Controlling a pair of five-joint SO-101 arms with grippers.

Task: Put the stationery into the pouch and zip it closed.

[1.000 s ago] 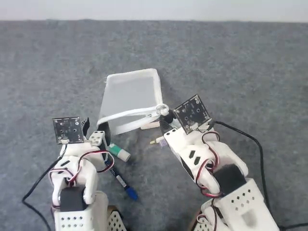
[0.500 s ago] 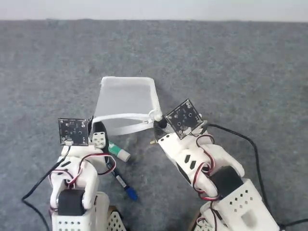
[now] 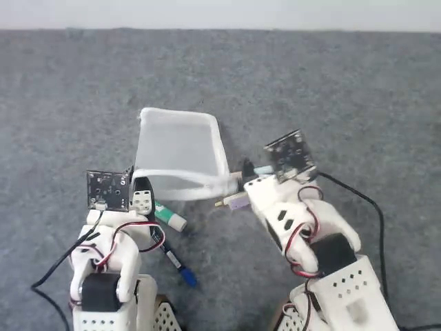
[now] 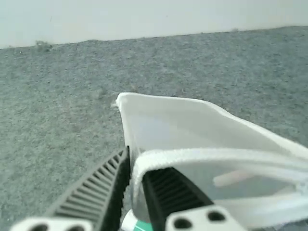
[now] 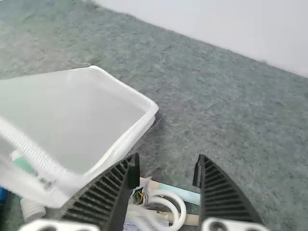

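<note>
The step in hand looks like fetching a piece to load; the left gripper (image 4: 135,167) is clamped on the pouch (image 4: 192,130) rim at the corner nearest it, and should hold the mouth high and wide; the right gripper (image 5: 166,168) stands part open, gripping nothing, with small stationery pieces (image 5: 168,195) just below between its jaws and the pouch just beside it; close low on one piece, then lift clear of the rim; a green-capped marker (image 3: 169,216) and blue pen (image 3: 178,265) lie beside the left gripper
</note>
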